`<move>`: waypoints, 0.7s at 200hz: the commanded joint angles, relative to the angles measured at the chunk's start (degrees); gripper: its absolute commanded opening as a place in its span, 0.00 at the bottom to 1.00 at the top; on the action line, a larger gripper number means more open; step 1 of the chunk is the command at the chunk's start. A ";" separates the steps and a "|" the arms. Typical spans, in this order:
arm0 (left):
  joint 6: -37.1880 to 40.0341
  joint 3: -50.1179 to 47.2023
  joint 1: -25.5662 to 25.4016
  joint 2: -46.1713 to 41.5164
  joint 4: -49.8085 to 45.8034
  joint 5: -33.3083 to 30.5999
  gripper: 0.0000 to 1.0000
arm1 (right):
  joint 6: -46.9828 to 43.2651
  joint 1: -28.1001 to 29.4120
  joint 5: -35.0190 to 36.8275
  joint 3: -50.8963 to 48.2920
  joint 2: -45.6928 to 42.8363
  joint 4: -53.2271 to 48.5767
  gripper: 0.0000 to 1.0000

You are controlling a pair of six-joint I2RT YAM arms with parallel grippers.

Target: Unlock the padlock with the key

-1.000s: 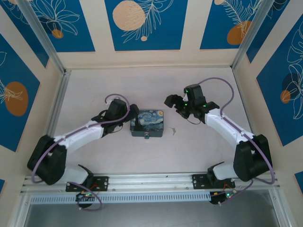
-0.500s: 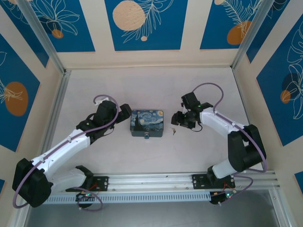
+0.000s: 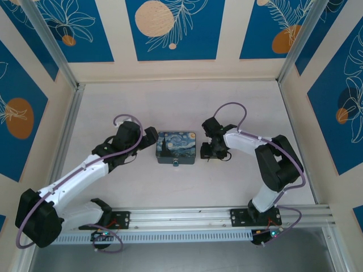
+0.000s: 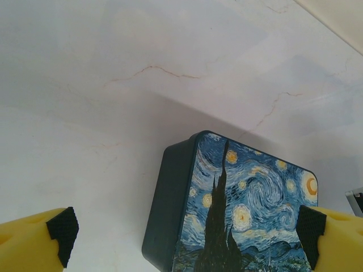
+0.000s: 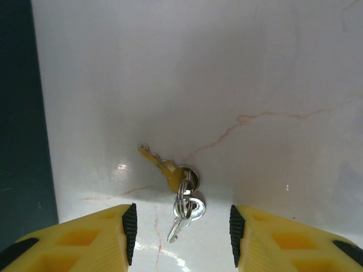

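The table (image 3: 170, 102) is white with thin brown cracks. A painted tin (image 3: 176, 146) sits near the middle of the table. The padlock (image 3: 176, 163) is tiny. It sits at the side of the tin that faces the table's front edge. It is too small to tell if it is locked.

The key (image 5: 163, 165) is gold and lies flat on the table, just to the right of the tin. It is on a small ring (image 5: 182, 190) with a silver key (image 5: 180, 224).

The right claw (image 5: 181, 226) is low over the keys. Its two yellow fingers (image 5: 85, 241) are far apart, one on each side of the ring. They grip nothing.

The left claw (image 4: 187, 235) is just by the tin's left side. It is wide open too, and it holds nothing.
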 commanded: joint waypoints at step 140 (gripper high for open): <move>0.36 -1.13 0.55 3.76 2.82 4.73 1.00 | -1.72 2.33 2.53 0.39 0.37 -1.77 0.00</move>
